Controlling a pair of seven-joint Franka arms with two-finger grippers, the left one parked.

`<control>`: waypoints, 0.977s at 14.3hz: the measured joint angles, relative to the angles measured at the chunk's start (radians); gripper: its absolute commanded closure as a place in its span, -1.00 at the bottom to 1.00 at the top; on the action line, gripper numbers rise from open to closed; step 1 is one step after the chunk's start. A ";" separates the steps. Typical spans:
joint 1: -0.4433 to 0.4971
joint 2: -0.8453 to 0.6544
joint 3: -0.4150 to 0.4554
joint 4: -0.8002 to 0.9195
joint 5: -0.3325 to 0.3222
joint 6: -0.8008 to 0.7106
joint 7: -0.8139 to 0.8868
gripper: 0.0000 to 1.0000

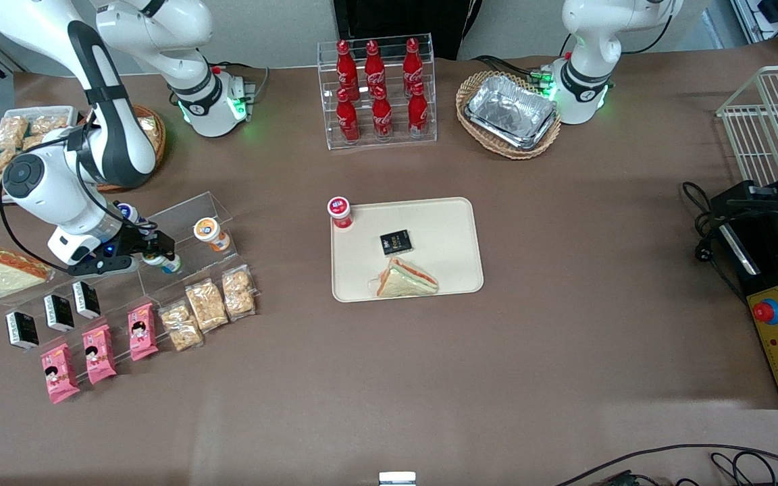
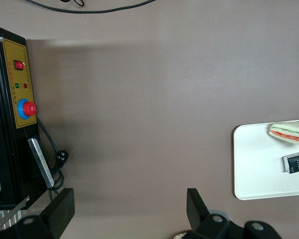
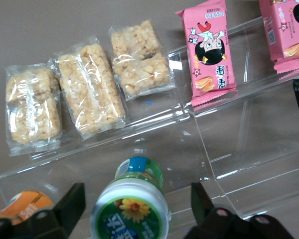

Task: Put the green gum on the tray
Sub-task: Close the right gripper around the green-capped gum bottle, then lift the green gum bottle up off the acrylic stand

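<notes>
The green gum [image 3: 131, 209] is a small bottle with a white-rimmed green lid bearing a yellow flower. It stands on the clear stepped shelf [image 3: 199, 124] at the working arm's end of the table. My gripper [image 3: 137, 199] is open and straddles the bottle, one finger on each side with a gap to the lid. In the front view the gripper [image 1: 154, 254] hangs over the shelf, with the gum [image 1: 165, 262] partly hidden under it. The beige tray [image 1: 443, 270] lies mid-table and holds a sandwich [image 1: 406, 279] and a small black packet [image 1: 396, 241].
An orange-lidded bottle [image 1: 208, 231] and a blue-lidded bottle [image 1: 129, 212] share the shelf. Puffed-rice bags [image 3: 89, 94], pink snack packs [image 3: 212, 52] and black packets [image 1: 58, 312] sit nearer the front camera. A red-lidded bottle [image 1: 339, 210] stands at the tray's corner. A cola rack [image 1: 379, 91] stands farther away.
</notes>
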 measured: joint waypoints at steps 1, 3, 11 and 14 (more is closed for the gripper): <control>0.002 0.000 0.000 -0.002 0.000 0.000 0.000 -0.43; 0.005 0.000 0.001 -0.007 0.000 0.001 -0.001 0.01; 0.006 -0.004 0.002 -0.008 0.000 0.002 -0.003 1.00; 0.006 -0.053 0.004 0.039 -0.013 -0.084 -0.008 1.00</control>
